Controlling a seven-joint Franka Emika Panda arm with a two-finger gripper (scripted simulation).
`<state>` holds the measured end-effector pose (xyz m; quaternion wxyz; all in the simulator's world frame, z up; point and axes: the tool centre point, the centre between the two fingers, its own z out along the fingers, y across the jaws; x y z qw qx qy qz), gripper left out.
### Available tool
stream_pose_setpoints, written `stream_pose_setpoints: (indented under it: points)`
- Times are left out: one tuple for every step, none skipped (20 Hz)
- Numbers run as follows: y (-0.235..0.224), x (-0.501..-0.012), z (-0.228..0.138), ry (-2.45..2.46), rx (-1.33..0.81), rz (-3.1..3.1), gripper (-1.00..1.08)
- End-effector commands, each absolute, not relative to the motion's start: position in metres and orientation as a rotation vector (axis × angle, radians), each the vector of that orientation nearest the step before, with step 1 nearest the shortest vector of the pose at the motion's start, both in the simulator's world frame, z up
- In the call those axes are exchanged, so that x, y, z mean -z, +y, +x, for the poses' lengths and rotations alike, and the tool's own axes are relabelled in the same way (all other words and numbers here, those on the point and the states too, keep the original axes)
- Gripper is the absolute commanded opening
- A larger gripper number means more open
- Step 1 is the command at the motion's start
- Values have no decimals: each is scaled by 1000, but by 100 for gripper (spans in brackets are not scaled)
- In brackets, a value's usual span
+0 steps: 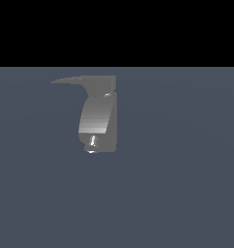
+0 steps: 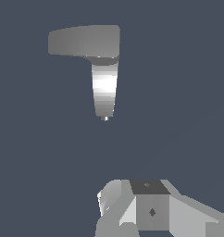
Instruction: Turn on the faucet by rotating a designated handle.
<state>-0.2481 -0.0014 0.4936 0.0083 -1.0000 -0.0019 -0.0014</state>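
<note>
The grey faucet [image 1: 97, 116] stands on the flat dark floor, with a blocky curved body and a shiny nozzle tip [image 1: 93, 141] at its lower end. The handle [image 1: 85, 79] is a thin flat lever on top, tapering to a point toward the exterior view's left. In the wrist view the handle [image 2: 81, 41] appears as a broad flat plate and the faucet body [image 2: 104, 85] runs from it to the nozzle tip. My gripper [image 2: 131, 194] shows only in the wrist view. Its fingers look closed together and hold nothing. It is well apart from the faucet.
A plain blue-grey floor [image 1: 186, 169] surrounds the faucet. A black band [image 1: 117, 31] fills the upper part of the exterior view. No other objects show.
</note>
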Motion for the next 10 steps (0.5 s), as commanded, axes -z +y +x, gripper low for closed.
stream_pose_setpoints:
  points:
    - [-1,-494,-248,-6,4,-3125,-100]
    - [-1,-493,-248,-5,4,-3125,-100]
    - [-1,-493,-248,-3,4,-3125,-100]
    - [0,-493,-248,1,4,-3125,-100]
    - [0,-492,-248,7,4,-3125,-100]
    - [1,-492,-248,14,4,-3125,-100]
    - [3,-491,-247,23,4,-3125,-100]
    - [4,-490,-247,33,4,-3125,-100]
    - [6,-489,-246,45,4,-3125,-100]
    - [8,-488,-246,59,4,-3125,-100]
